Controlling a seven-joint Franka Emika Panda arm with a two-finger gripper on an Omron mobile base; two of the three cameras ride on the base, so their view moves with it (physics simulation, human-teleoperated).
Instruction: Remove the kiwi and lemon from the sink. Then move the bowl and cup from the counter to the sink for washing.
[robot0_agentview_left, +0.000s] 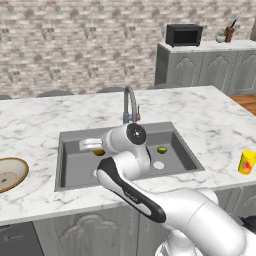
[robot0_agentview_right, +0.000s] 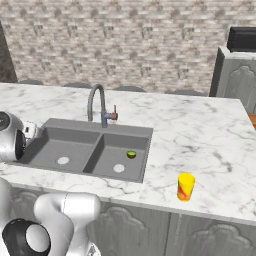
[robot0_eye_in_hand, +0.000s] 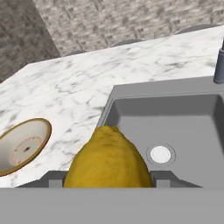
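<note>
A yellow lemon (robot0_eye_in_hand: 107, 157) sits between my gripper's (robot0_eye_in_hand: 108, 179) two fingers, which are shut on it. In the left base view the gripper (robot0_agentview_left: 93, 145) hangs over the left basin of the dark grey sink (robot0_agentview_left: 75, 136) with the lemon (robot0_agentview_left: 99, 152) under it. A green kiwi (robot0_agentview_left: 161, 149) (robot0_agentview_right: 131, 154) lies in the right basin. The tan bowl (robot0_agentview_left: 7, 174) (robot0_eye_in_hand: 24, 146) rests on the marble counter (robot0_agentview_left: 210, 120) left of the sink. The yellow cup (robot0_agentview_left: 246, 162) (robot0_agentview_right: 185, 186) stands upright on the counter right of the sink.
A curved steel faucet (robot0_agentview_left: 130, 102) (robot0_agentview_right: 97, 102) rises behind the sink's middle. A far grey cabinet carries a black microwave (robot0_agentview_left: 183, 35). A brick wall closes the back. My own white arm (robot0_agentview_left: 150, 200) crosses the sink's front edge.
</note>
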